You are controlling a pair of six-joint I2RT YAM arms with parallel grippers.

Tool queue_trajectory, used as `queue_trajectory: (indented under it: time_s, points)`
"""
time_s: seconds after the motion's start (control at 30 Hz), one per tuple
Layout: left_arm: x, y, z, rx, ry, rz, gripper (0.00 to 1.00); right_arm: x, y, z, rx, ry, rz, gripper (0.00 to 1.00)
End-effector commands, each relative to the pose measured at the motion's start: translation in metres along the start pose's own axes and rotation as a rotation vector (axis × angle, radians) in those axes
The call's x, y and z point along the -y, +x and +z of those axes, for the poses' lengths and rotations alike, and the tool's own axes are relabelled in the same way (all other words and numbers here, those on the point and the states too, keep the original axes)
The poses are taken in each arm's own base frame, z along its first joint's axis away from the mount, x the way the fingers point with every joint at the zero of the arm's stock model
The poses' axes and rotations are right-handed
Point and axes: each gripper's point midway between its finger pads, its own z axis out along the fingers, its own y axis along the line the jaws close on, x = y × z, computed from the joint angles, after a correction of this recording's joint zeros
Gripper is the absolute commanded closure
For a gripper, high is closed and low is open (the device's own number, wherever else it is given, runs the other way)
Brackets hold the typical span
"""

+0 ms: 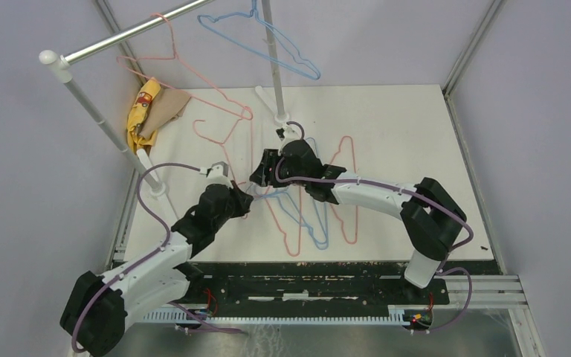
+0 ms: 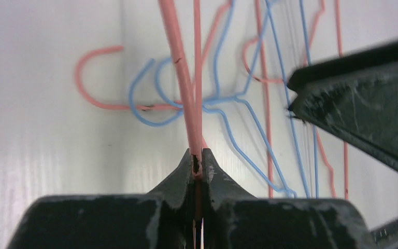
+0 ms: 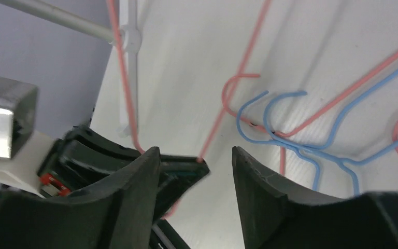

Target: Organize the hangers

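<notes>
Two hangers are hung on the silver rail [image 1: 134, 32] in the upper left of the top view: a pink hanger [image 1: 175, 52] and, further right, a blue hanger [image 1: 256, 13]. That seems to be the finished part of the job, and it is the smaller part.

Most of the work remains. A tangled heap of hangers [image 1: 312, 216], pink and blue wires crossing one another, lies flat on the white worktop [image 1: 401, 126] at the centre of that view. The wrist views show at least two blue hooks nested together there, with pink hooks beside them.

The left hand [image 2: 198, 158] is pressed together on the wire of one pink hanger from the heap [image 2: 183, 88], which runs straight up out of the fingertips. The right hand [image 3: 194, 151] is spread, with nothing between its fingers. It hovers right next to the left hand's tip, where that pink wire ends.

I judge that this hanger is the one in hand for the rail. Its hook is at the far end, clear of the blue wires. The others have yet to be picked out one by one.

A yellow and brown bundle [image 1: 149, 108] sits at the worktop's far left corner.
</notes>
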Motion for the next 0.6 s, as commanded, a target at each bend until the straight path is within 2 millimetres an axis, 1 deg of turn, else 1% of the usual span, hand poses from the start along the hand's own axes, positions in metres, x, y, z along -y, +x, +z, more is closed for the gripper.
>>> queue_trajectory:
  time_s: [0.0, 0.03, 0.1, 0.17, 0.27, 0.33, 0.4, 0.43, 0.57]
  points:
    - [-0.046, -0.039, -0.024, 0.124, -0.325, -0.042, 0.97, 0.012, -0.013, -0.024, 0.015, 0.102, -0.100, 0.31]
    - [-0.050, -0.041, -0.028, 0.127, -0.358, -0.039, 0.97, 0.016, -0.015, -0.028, 0.022, 0.121, -0.112, 0.27]
    - [-0.060, -0.040, -0.035, 0.117, -0.424, -0.043, 0.97, 0.023, -0.019, -0.035, 0.033, 0.159, -0.135, 0.25]
    - [-0.068, -0.037, -0.039, 0.103, -0.478, -0.054, 0.97, 0.029, -0.022, -0.043, 0.045, 0.190, -0.160, 0.24]
    - [-0.081, -0.030, -0.045, 0.087, -0.554, -0.073, 0.97, 0.032, -0.028, -0.054, 0.057, 0.219, -0.187, 0.24]
    - [-0.093, -0.035, -0.054, 0.129, -0.629, -0.083, 0.97, 0.035, -0.030, -0.059, 0.061, 0.239, -0.205, 0.23]
    - [-0.100, -0.046, -0.065, 0.183, -0.681, -0.088, 0.97, 0.038, -0.033, -0.065, 0.062, 0.259, -0.227, 0.23]
    - [-0.103, -0.055, -0.071, 0.219, -0.712, -0.084, 0.97, 0.038, -0.034, -0.068, 0.061, 0.264, -0.238, 0.23]
    - [-0.098, -0.095, -0.090, 0.323, -0.789, -0.059, 0.97, 0.035, -0.040, -0.079, 0.073, 0.257, -0.266, 0.21]
